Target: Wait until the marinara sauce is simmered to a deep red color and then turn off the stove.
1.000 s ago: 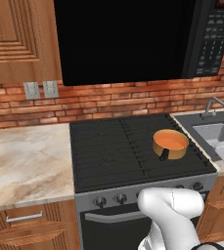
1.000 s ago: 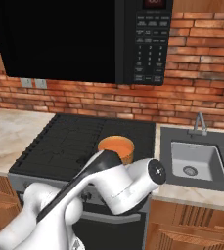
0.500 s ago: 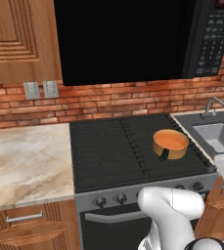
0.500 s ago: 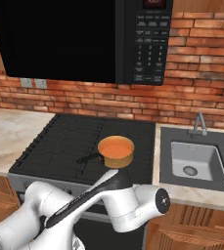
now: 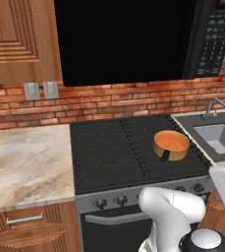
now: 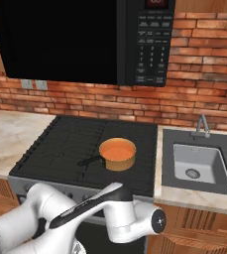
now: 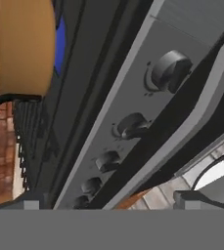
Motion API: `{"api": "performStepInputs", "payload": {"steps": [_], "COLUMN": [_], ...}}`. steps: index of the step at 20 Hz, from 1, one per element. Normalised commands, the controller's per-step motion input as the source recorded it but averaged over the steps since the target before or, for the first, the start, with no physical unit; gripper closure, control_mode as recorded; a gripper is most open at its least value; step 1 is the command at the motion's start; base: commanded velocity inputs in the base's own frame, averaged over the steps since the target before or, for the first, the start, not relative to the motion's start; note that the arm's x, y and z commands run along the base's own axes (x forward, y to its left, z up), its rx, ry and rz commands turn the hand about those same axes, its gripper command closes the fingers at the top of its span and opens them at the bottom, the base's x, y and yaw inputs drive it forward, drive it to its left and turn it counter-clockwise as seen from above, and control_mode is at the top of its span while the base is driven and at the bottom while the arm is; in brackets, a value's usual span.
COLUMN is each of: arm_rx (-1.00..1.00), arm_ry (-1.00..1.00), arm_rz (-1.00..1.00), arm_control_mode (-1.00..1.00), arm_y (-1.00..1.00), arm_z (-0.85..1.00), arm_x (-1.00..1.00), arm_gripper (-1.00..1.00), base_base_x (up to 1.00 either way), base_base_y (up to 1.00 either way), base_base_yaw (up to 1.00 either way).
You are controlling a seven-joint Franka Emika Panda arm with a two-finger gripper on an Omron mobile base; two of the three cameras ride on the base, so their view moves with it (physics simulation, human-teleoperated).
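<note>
The marinara sauce [image 5: 171,140] [image 6: 117,149] is a smooth orange disc in a small copper saucepan [image 7: 23,46] on the right of the stove [image 5: 124,152] [image 6: 60,144]. A blue flame [image 7: 59,44] shows beside the pan's base. My gripper [image 7: 112,200] is open, its tips wide apart with nothing between them. It hangs low in front of the stove's steel front panel and faces the row of knobs [image 7: 169,71]. The white hand [image 5: 223,183] sits off the stove's right front corner.
A steel sink [image 5: 217,138] [image 6: 197,161] with a tap lies right of the stove. A black microwave [image 6: 154,42] hangs above it. A marble counter [image 5: 25,162] runs to the left, and a brick wall stands behind.
The arm has swung lower, carrying the hand down from beside the sink to the stove's right front corner. Pan and sauce have stayed put, and the gripper is still open.
</note>
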Motion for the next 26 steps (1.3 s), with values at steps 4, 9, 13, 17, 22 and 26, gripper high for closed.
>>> {"api": "performStepInputs", "payload": {"steps": [4,9,13,17,22,26], "arm_rx": [0.0,0.0,0.0,0.0,0.0,0.04], "arm_ry": [0.0,0.01,0.0,0.0,-0.05,-0.1], "arm_rz": [-0.14,-0.12,-0.11,-0.03,0.0,0.0], "arm_control_mode": [-1.0,-1.0,-1.0,-1.0,-1.0,-1.0], "arm_y": [-0.04,-0.13,-0.1,-0.04,-0.02,-0.05], "arm_z": [-0.42,-0.33,-0.19,-0.08,-0.07,-0.14], "arm_x": [0.08,0.17,0.24,0.28,0.14,0.02], "arm_gripper": [-1.0,-1.0,-1.0,-1.0,-1.0,-1.0], "base_base_x": [0.0,0.0,0.0,0.0,0.0,0.0], "base_base_y": [0.0,0.0,0.0,0.0,0.0,0.0], "base_base_yaw": [0.0,0.0,0.0,0.0,0.0,0.0]}}
